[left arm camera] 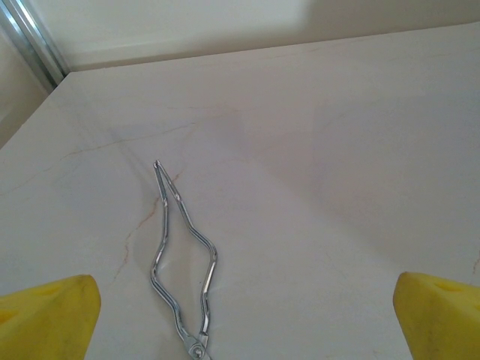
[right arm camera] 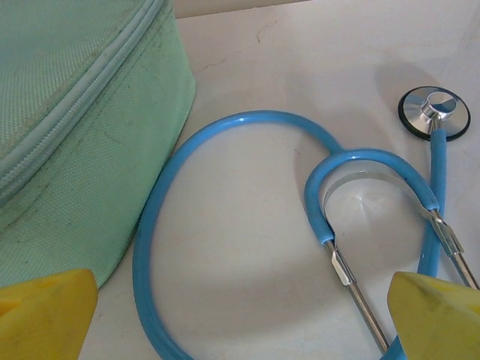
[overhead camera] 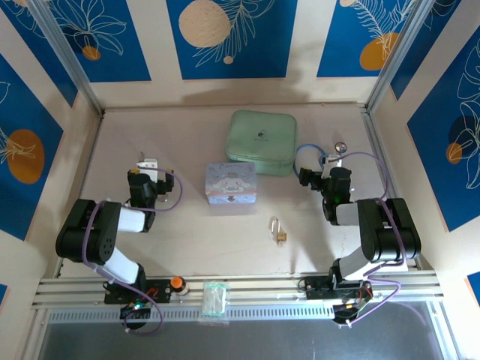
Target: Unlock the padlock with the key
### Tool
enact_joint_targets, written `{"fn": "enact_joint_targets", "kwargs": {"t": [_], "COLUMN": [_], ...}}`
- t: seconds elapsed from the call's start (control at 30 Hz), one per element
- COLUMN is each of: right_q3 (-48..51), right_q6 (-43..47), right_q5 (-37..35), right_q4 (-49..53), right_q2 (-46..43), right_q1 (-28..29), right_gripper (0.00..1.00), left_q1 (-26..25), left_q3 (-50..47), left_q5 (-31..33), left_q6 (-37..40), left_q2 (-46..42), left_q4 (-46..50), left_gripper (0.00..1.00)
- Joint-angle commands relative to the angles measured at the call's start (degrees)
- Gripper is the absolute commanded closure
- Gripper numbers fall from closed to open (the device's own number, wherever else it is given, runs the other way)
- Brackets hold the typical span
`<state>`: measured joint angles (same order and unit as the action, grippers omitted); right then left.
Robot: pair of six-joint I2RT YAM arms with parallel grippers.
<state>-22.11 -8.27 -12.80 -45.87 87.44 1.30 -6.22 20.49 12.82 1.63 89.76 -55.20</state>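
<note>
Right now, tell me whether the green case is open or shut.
Shut. The green case lies with its lid down, and its zipper line shows no gap.

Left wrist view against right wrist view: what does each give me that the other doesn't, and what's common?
Left wrist: long silver metal forceps lying flat on the pale marbled table, tips pointing away from the camera. Right wrist: a mint-green fabric zip case and a blue-tubed stethoscope, its round silver chest piece on the table, tubing curving beside the case. Shared: the same pale tabletop; the left gripper and right gripper each have yellow jaws wide apart at the bottom corners, holding nothing.
</note>
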Motion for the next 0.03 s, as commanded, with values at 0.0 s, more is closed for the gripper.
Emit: {"fn": "enact_joint_targets", "kwargs": {"t": [0.0], "right_q3": [-1.1], "right_q6": [1.5], "right_q5": [1.0], "right_q4": [-1.8], "right_q2": [-0.4], "right_q1": [-0.1], "right_gripper": [0.01], "left_q1": [0.7], "left_q3": [0.2], "left_q5": [-1.2], "left_q6": [0.2], "left_q2": [0.0], "left_q4": [-0.5], "left_gripper": [0.01]}}
